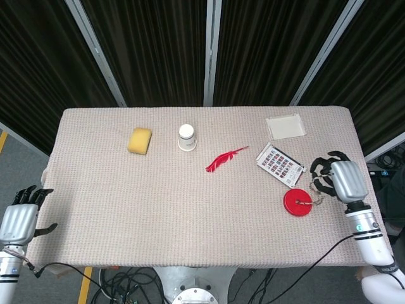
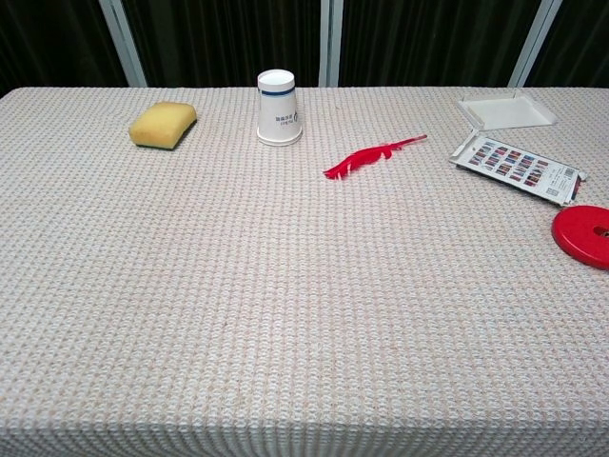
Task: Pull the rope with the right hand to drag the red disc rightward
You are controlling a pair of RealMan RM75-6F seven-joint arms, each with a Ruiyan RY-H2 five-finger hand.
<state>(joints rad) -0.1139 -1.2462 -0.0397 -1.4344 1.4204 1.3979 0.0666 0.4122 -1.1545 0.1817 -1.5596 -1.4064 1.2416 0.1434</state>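
Note:
The red disc (image 1: 298, 202) lies flat near the table's right edge, also cut by the frame edge in the chest view as the red disc (image 2: 582, 235). A short, slack stretch of rope (image 1: 312, 197) leads from its centre hole up to my right hand (image 1: 336, 178). That hand hovers just right of the disc with its dark fingers (image 1: 322, 171) curled over the rope's bunched end. My left hand (image 1: 20, 218) hangs off the table's left front corner, fingers apart and holding nothing. Neither hand shows in the chest view.
A colour card (image 1: 280, 164) lies just behind the disc, with a white lid (image 1: 285, 126) further back. A red feather (image 1: 224, 160), a paper cup (image 1: 186, 137) and a yellow sponge (image 1: 140, 140) sit across the far half. The table edge (image 1: 373, 190) is close to the right hand.

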